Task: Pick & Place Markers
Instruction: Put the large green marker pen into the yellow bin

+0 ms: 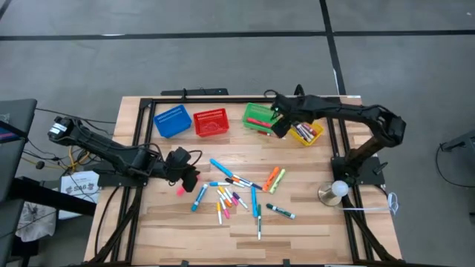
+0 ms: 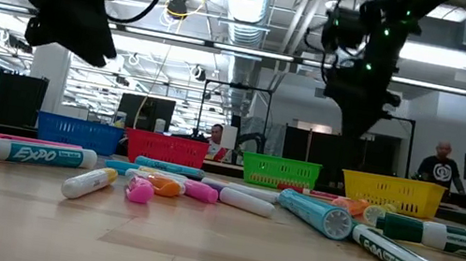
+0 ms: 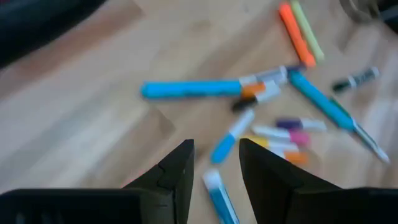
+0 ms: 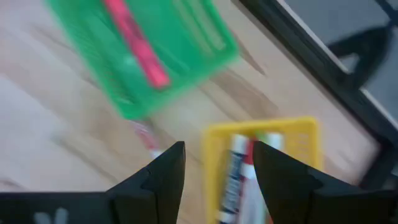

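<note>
Right fingers [image 4: 214, 180] spread and empty just above yellow basket [image 1: 315, 136] holding several markers [image 4: 239, 177]; left fingers [image 3: 214, 180] parted, empty, over loose markers [image 1: 245, 194] scattered on wooden surface [image 1: 312, 222]; green basket [image 1: 257, 116] beside right fingers.

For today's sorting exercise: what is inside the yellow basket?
The yellow basket holds a few markers, white-bodied, lying side by side. The right end effector, open and empty, covers part of it, so an exact count isn't possible.
</note>
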